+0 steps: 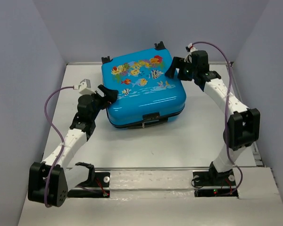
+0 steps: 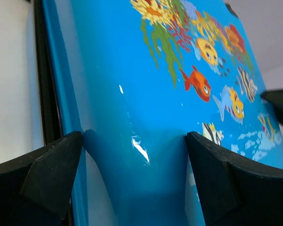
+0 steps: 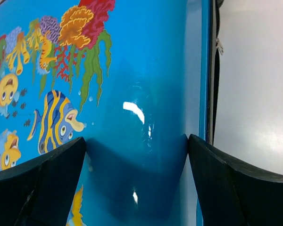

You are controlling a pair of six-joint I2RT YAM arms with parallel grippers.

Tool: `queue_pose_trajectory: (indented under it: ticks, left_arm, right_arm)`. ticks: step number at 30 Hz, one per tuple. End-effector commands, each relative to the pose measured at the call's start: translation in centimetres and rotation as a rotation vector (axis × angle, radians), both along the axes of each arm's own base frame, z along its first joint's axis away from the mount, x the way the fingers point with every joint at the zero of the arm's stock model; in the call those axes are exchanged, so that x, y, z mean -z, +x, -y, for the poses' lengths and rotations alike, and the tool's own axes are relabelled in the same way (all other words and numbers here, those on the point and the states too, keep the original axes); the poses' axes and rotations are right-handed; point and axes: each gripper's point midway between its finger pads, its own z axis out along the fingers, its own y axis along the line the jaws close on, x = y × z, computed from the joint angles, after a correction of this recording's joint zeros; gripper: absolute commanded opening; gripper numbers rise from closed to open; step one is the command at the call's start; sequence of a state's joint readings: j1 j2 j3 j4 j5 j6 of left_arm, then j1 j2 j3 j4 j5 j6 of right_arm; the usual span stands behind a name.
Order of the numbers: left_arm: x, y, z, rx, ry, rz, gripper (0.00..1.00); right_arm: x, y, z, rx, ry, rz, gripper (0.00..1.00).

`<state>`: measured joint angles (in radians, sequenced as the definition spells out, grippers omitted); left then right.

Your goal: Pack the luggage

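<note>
Overhead first: I see the luggage lying shut and flat on the table, fish print facing up, sitting in the far middle of the surface with its wheels at the far edge. The left gripper is at the case's left edge, and the right gripper is at its right edge. Both are right up against the shell. On my left wrist feed, the fingers stand wide apart, straddling the rounded blue edge of the case. One finger is on the side with the black zip and pale table, and the other is over the printed face with its orange and striped fish. I cannot tell whether the pads actually press the shell. On the right wrist feed the picture is much the same in mirror. The fingers are spread wide over the glossy curved edge, with coral and a striped fish to the left and the zip line and bare table to the right. Whether the pads are touching there is also unclear to me.
</note>
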<state>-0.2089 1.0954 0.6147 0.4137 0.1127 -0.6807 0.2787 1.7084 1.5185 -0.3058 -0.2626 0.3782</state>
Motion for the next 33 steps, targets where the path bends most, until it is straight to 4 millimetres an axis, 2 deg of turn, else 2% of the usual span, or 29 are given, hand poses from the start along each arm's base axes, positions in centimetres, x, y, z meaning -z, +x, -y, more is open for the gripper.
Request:
queue_pose_trajectory:
  ticks: [1, 2, 3, 4, 7, 8, 9, 10, 11, 12, 13, 14, 15, 17, 19, 20, 21, 24, 25, 26, 27, 28, 30, 31, 32, 33]
  left_arm:
    - [-0.3, -8.3, 11.0, 0.387, -0.136, -0.052, 0.97]
    - [-1.3, -8.9, 11.3, 0.381, -0.151, -0.023, 0.97]
    - [-1.5, -10.3, 12.5, 0.416, -0.168, -0.027, 0.97]
    - [-2.0, -10.7, 12.7, 0.420, -0.176, -0.016, 0.97]
    - [-3.9, -11.6, 12.3, 0.398, -0.196, 0.034, 0.97]
    - [-4.2, -11.4, 12.0, 0.380, -0.196, 0.043, 0.97]
    - [-4.3, -11.3, 11.8, 0.368, -0.191, 0.043, 0.97]
    - [-5.4, -11.2, 11.6, 0.359, -0.191, 0.066, 0.97]
    - [-5.9, -11.1, 11.5, 0.350, -0.191, 0.077, 0.97]
    - [-6.5, -11.1, 11.5, 0.355, -0.193, 0.090, 0.97]
    - [-8.2, -11.0, 11.4, 0.351, -0.197, 0.121, 0.97]
    - [-8.1, -10.4, 10.6, 0.306, -0.124, 0.115, 0.98]
    - [-11.3, -9.7, 9.6, 0.252, -0.107, 0.167, 0.99]
    - [-13.4, -8.9, 8.0, 0.174, -0.051, 0.201, 0.99]
    - [-16.4, -7.8, 5.9, 0.116, -0.015, 0.248, 0.99]
    - [-16.7, -6.9, 4.7, 0.092, 0.009, 0.244, 0.99]
    - [-18.1, -6.6, 3.8, 0.069, 0.004, 0.264, 0.99]
    - [-18.8, -5.3, 1.2, 0.000, 0.014, 0.272, 0.99]
    - [-18.7, -4.4, -0.8, -0.065, 0.018, 0.267, 0.99]
    - [-18.4, -3.8, -1.5, -0.082, 0.023, 0.258, 0.99]
    - [-18.1, -3.3, -2.3, -0.103, 0.030, 0.246, 0.99]
    - [-17.6, -2.5, -3.9, -0.147, 0.030, 0.231, 0.99]
    - [-16.1, -0.9, -4.6, -0.145, 0.020, 0.193, 0.99]
    - [-14.8, 0.4, -6.2, -0.184, -0.001, 0.155, 0.99]
    - [-14.7, 1.0, -6.3, -0.165, -0.022, 0.161, 0.99]
    - [-14.2, 1.6, -6.9, -0.176, -0.039, 0.148, 0.99]
  right_arm:
    - [-2.2, -4.7, -13.0, -0.576, 0.266, -0.063, 0.91]
    - [-2.4, -4.8, -13.8, -0.603, 0.269, -0.072, 0.91]
    - [-1.1, -4.2, -14.1, -0.597, 0.264, -0.117, 0.92]
    - [-2.7, -3.4, -14.3, -0.594, 0.269, -0.082, 0.92]
    - [-3.1, -2.2, -14.5, -0.555, 0.262, -0.086, 0.96]
    - [-5.0, -2.0, -14.8, -0.570, 0.281, -0.057, 0.97]
    - [-5.5, -2.1, -15.0, -0.586, 0.293, -0.059, 0.98]
    - [-5.6, -1.9, -15.2, -0.592, 0.300, -0.067, 1.00]
    - [-7.5, -1.6, -15.2, -0.585, 0.301, -0.024, 1.00]
    - [-8.3, -1.4, -15.1, -0.578, 0.299, -0.005, 1.00]
    - [-8.8, -1.4, -15.1, -0.569, 0.298, 0.003, 1.00]
    - [-10.4, -1.3, -14.8, -0.553, 0.298, 0.039, 1.00]
    - [-11.2, -1.0, -14.2, -0.533, 0.297, 0.060, 1.00]
    - [-13.0, -1.2, -13.6, -0.508, 0.285, 0.108, 1.00]
    - [-16.0, -1.6, -12.4, -0.460, 0.253, 0.205, 1.00]
    - [-18.0, -1.9, -11.4, -0.423, 0.226, 0.275, 1.00]
    - [-18.8, -2.1, -11.0, -0.409, 0.214, 0.302, 1.00]
    - [-20.3, -3.2, -10.1, -0.407, 0.184, 0.357, 1.00]
    - [-21.6, -4.4, -9.6, -0.413, 0.182, 0.390, 1.00]
    - [-20.4, -4.6, -9.4, -0.418, 0.164, 0.372, 1.00]
    - [-20.2, -5.1, -9.2, -0.419, 0.154, 0.372, 1.00]
    - [-21.1, -6.5, -8.5, -0.419, 0.150, 0.396, 1.00]
    - [-19.6, -8.3, -8.0, -0.420, 0.133, 0.377, 1.00]
    - [-19.4, -9.2, -7.9, -0.425, 0.128, 0.383, 1.00]
    - [-16.2, -10.1, -8.5, -0.445, 0.110, 0.330, 1.00]
    - [-15.9, -11.2, -8.8, -0.463, 0.113, 0.346, 1.00]
